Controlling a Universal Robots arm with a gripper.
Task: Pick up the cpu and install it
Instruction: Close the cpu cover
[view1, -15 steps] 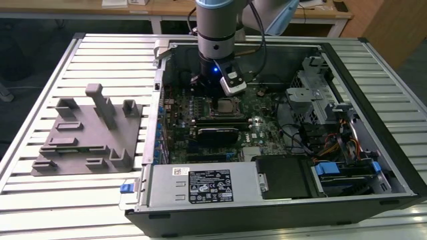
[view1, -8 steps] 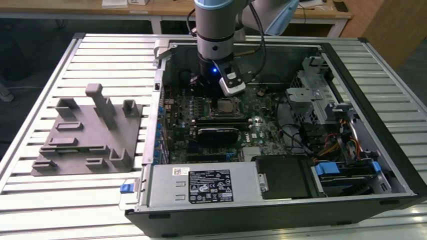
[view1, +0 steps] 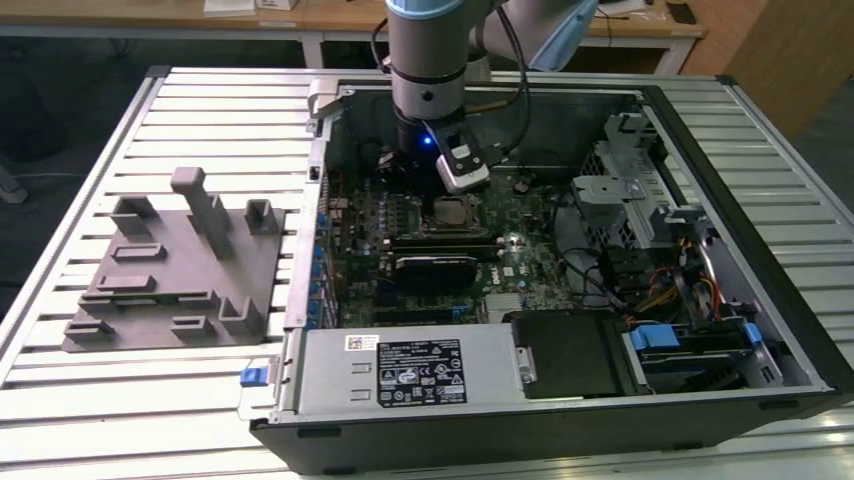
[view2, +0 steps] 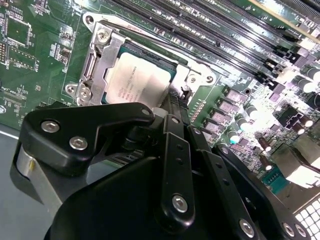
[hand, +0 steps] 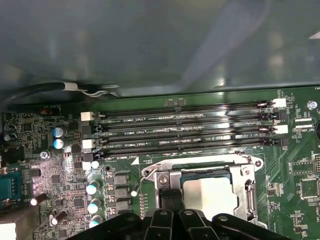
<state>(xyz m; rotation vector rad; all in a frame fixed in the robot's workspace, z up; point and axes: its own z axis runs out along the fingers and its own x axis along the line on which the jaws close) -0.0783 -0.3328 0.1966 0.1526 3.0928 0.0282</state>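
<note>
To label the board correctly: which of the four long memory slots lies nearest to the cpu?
The slot bordering the metal socket frame around the cpu, in the first wrist view; the other three lie beyond it, toward the grey case wall.

- The cpu (hand: 209, 195) lies flat within the metal-framed socket (hand: 249, 187) on the green motherboard (hand: 295, 160).
- The black gripper (hand: 171, 195) sits at the socket's edge, just beside the cpu.
- Four long memory slots (hand: 185, 132) run parallel alongside the socket.
- Silver-topped capacitors (hand: 92, 189) stand clustered nearby.
</note>
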